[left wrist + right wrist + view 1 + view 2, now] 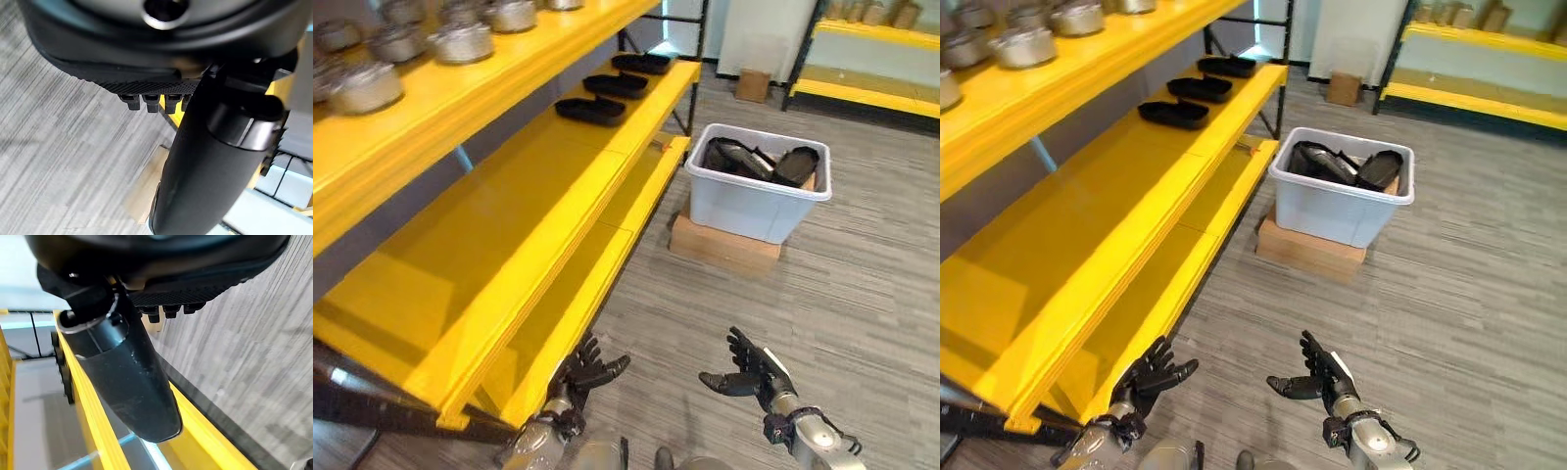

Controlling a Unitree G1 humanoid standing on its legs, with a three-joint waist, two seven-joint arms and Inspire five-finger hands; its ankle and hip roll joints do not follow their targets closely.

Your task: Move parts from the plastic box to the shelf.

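Your left hand (584, 372) and right hand (751, 372): fingers spread, empty | parts (759, 162) in plastic box (744, 208) | three on shelf (509, 196)

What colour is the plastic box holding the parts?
The plastic box is pale grey-white, clearest in the left eye view; the parts inside are black.

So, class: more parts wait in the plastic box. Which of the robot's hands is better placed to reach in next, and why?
Probably the right hand. It is open and empty, on the side where the plastic box stands. The left hand, also open, hangs beside the yellow shelf, farther from the black parts.
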